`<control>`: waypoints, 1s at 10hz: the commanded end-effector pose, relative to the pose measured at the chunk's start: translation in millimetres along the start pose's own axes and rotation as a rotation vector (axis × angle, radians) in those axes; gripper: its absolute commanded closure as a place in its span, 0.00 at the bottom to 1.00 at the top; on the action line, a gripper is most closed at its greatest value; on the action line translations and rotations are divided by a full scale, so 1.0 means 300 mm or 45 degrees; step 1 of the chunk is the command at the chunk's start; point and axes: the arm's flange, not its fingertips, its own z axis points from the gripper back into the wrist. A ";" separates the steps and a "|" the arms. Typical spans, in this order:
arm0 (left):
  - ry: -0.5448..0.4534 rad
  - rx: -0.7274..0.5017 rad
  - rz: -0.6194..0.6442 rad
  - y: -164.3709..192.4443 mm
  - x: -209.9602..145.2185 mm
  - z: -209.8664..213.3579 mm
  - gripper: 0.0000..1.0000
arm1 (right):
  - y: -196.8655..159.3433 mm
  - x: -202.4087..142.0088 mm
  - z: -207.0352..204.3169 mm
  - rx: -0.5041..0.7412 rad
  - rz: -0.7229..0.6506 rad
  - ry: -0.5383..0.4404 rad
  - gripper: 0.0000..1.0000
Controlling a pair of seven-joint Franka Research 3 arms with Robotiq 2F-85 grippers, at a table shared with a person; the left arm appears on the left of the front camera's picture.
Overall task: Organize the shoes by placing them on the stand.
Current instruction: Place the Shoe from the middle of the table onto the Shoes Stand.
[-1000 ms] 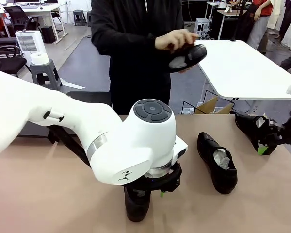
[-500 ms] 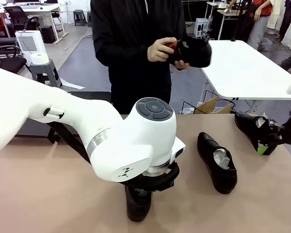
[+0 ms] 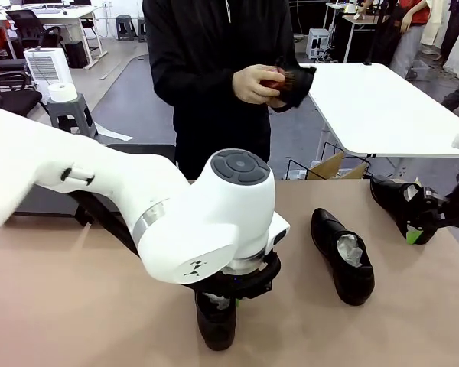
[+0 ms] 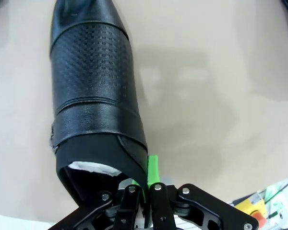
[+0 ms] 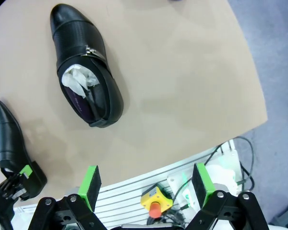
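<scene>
The left pincer (image 4: 144, 181) is clamped on the side wall of the nearest shoe (image 4: 93, 96), close to the heel. One finger is inside the opening and the green pad is outside. I judge the collar was chosen because that thin rim is the one part narrow enough to pinch.

This shoe lies on the bench (image 3: 76, 290) at the bottom centre of the front view. The stand (image 3: 50, 202), a dark slab at the middle left, is mostly hidden behind the left arm. The strip of it that shows carries no shoe, so the placing looks barely begun.

The right pincer (image 5: 146, 184) stands wide open and holds nothing. It is just past the bench edge, facing the middle shoe (image 5: 86, 76), probably so that it can take that one in turn.

A third shoe (image 3: 390, 197) rests at the right edge of the front view. The fourth shoe (image 3: 298, 82) is at the top centre, in the person's hands (image 3: 256, 82) with a brown brush (image 3: 274, 76), apparently for a polish.

Where a shoe's opening shows, it is stuffed with crumpled white paper (image 5: 79, 79). That should keep the wall from folding under a pinch.
</scene>
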 end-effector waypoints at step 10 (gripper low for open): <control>-0.253 0.143 -0.036 0.487 0.005 0.466 1.00 | 0.009 0.011 -0.002 0.032 0.013 -0.005 0.00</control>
